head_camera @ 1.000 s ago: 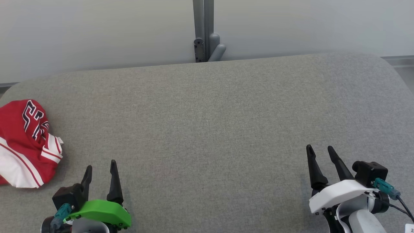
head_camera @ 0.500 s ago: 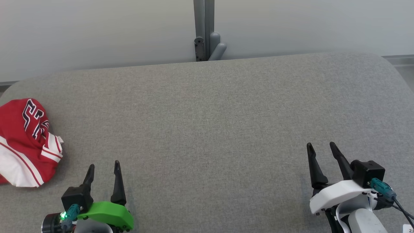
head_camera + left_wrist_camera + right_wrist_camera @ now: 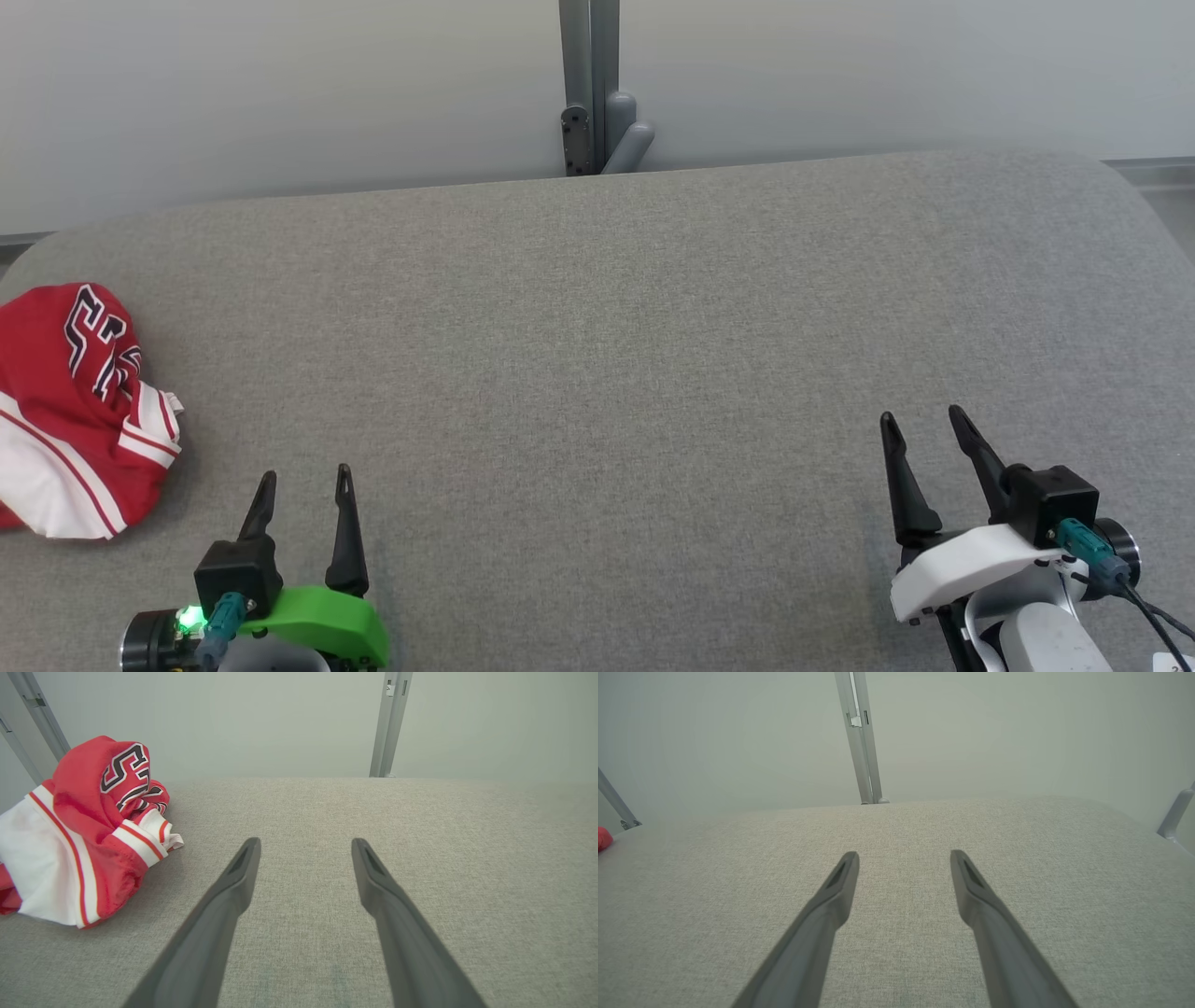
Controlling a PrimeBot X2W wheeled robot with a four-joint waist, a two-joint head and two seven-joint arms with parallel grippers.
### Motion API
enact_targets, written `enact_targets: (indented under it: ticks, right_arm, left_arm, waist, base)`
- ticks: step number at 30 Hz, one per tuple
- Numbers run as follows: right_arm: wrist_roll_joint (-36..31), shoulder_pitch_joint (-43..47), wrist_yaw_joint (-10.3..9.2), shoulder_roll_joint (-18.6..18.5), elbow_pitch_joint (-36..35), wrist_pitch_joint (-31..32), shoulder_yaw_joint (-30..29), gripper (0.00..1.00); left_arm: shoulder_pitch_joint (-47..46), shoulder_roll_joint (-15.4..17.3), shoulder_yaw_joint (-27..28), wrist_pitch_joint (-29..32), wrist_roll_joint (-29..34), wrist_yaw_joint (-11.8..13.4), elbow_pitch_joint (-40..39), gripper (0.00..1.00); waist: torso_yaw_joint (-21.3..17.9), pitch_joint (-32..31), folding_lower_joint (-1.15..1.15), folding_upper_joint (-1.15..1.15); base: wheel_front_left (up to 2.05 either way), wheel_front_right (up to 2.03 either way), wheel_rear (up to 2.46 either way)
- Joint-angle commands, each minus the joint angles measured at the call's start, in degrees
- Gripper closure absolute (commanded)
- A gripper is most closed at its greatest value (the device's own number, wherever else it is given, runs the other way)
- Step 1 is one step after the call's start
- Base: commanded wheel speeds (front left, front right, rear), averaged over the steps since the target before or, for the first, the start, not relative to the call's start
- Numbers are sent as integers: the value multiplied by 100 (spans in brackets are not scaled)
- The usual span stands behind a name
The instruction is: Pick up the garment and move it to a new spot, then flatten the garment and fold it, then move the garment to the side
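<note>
Left tool (image 3: 306, 473) has eased back toward the lower left, spread and empty (your right tool (image 3: 921, 415) too). The garment (image 3: 75, 411) lies unmoved at the far left of the bench (image 3: 597, 327); you've yet to start the pickup.

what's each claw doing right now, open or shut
left claw: open, empty, apart from the garment
right claw: open, empty

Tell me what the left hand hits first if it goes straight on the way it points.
Nothing close: the left hand points over the grey cushion toward the pale wall behind. The garment lies left of that line. It might graze the cushion first; depth is unclear.
</note>
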Motion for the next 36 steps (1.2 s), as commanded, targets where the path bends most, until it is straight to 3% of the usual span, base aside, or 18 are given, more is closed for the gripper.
enact_targets:
  ticks: [1,7,11,29,36]
  right_arm:
    - [-96,61,2,-10,-1,-44,-13,0]
    - [-76,42,1,2,-9,-51,-31,0]
    - [-64,-9,1,-11,-82,-50,-21,0]
    - [159,-163,1,-121,103,-50,265,0]
    - [148,-360,-1,-203,290,-50,664,0]
  left_arm:
    - [43,39,-2,-44,108,14,-2,0]
    - [12,39,-17,-46,91,2,33,0]
    - [-80,39,-34,-47,20,27,92,0]
    - [186,31,101,-45,-153,41,209,0]
    - [359,24,294,-45,-290,123,76,0]
  waist:
    - [3,0,0,38]
    - [116,78,0,39]
    - [424,185,0,39]
    - [3095,447,0,39]
    - [3231,563,0,39]
  base:
    - [0,0,0]
    - [0,0,0]
    - [0,0,0]
    - [0,0,0]
    - [0,0,0]
